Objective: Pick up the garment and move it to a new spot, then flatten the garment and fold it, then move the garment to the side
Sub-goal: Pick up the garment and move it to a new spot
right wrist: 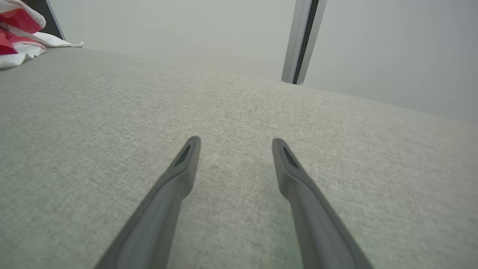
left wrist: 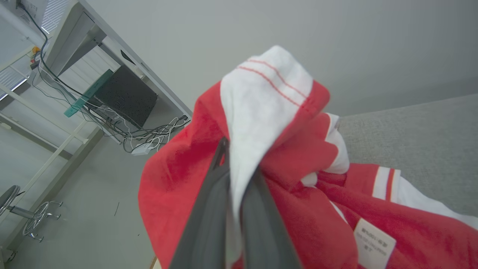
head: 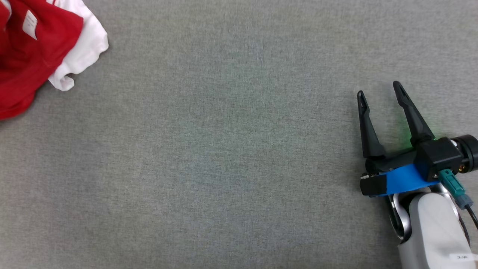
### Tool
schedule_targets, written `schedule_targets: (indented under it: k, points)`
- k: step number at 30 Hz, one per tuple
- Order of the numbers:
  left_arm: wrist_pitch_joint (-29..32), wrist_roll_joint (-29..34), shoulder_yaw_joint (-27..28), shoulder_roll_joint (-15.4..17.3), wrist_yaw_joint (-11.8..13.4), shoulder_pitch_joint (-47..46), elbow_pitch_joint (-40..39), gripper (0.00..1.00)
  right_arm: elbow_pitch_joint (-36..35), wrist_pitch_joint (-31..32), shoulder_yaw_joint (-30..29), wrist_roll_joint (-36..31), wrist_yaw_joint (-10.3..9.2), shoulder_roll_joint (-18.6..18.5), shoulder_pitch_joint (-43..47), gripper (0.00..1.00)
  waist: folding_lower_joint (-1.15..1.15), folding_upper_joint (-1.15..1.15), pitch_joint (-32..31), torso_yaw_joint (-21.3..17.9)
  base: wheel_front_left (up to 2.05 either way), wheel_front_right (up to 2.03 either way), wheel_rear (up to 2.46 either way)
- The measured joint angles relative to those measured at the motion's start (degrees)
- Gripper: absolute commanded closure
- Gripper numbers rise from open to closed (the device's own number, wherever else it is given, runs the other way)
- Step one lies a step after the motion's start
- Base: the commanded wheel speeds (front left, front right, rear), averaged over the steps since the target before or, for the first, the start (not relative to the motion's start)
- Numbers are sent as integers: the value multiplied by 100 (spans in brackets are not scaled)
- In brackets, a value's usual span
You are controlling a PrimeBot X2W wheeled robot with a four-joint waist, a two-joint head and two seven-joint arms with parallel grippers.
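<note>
Garment (head: 33,56), red with white trim, lies bunched at the far left corner of the head view on the grey desk (head: 224,149), partly cut off by the frame; a white tag (head: 30,24) is sewn on it, but its print is too small to read from there. Well apart from it, at the lower right, the right pincer (head: 378,89) rests low over the bare desk with its two dark fingers spread wide and nothing between them; behind them sit a blue band (head: 405,181), a teal plug (head: 452,183) and the pale forearm (head: 433,231), which bears a small sticker with marks I cannot read. Left wrist view gives what the head view does not: the left pincer (left wrist: 239,157) is closed tight on a fold of the garment (left wrist: 179,175), white cloth squeezed between its fingers, and a white cuff (left wrist: 269,86) with two thin red stripes stands up above the tips. The rest of the red cloth trails down onto the desk (left wrist: 410,142), where the tag (left wrist: 373,243) shows several lines of print, blurred beyond reading. Past the desk's edge this view also takes in the floor (left wrist: 93,224), a tangle of cables (left wrist: 149,136) and a black box (left wrist: 125,95). Right wrist view looks along the open, empty right pincer (right wrist: 235,141) across the desk (right wrist: 224,112), with the garment (right wrist: 20,24) small at the far upper left and a grey post (right wrist: 302,41) against the wall.
</note>
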Motion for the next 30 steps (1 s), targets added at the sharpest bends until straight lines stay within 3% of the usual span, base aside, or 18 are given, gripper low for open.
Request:
schedule_targets:
  k: [10, 15, 22, 30]
  points:
    - [-11, 222, -556, -59, -397, -410, -987, 100, 638, -176, -200, 386, -5, -27, 144, 0, -1, 0, -758, -268, 0, 0, 0]
    - [34, 146, -829, -267, -635, -416, -1246, 100, 892, -229, -389, 552, -5, -32, 289, 0, -3, 0, -1136, -586, 0, 0, 0]
    - [-1, -163, -1435, -833, -822, 78, -1563, 100, 1118, -249, -724, 697, -5, -32, 596, 0, -3, -2, -1565, -1179, 0, 0, 0]
    - [-326, -480, -2213, -2026, -860, 949, -1191, 100, 1109, -256, -803, 970, -5, -35, 820, 0, -3, -2, -1770, -1886, 0, 0, 0]
